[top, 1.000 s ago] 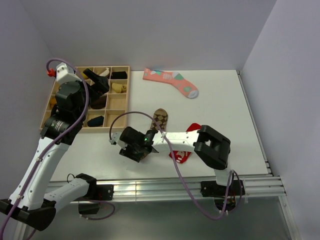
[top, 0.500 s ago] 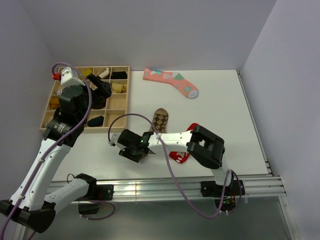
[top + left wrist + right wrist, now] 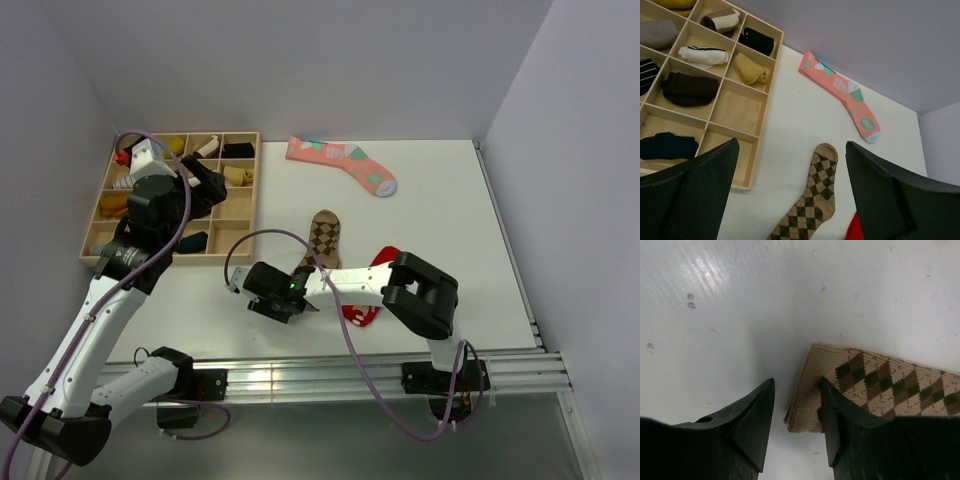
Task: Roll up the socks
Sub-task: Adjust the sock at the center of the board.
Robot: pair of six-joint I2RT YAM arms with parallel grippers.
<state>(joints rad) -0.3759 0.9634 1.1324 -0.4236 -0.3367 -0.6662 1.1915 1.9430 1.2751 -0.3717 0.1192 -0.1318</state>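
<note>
Now: argyle sock [image 3: 890, 385] cuff between right pincer [image 3: 797, 382] tips

Left pincer [image 3: 790, 150] hangs released, well above the wooden sock tray. The right pincer sits low, jaws parted, gripping nothing; the flat cuff edge lies in their gap.

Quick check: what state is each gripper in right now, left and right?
Left gripper: open wide, holding nothing.
Right gripper: open, narrow gap straddling the cuff edge of the argyle sock.
</note>
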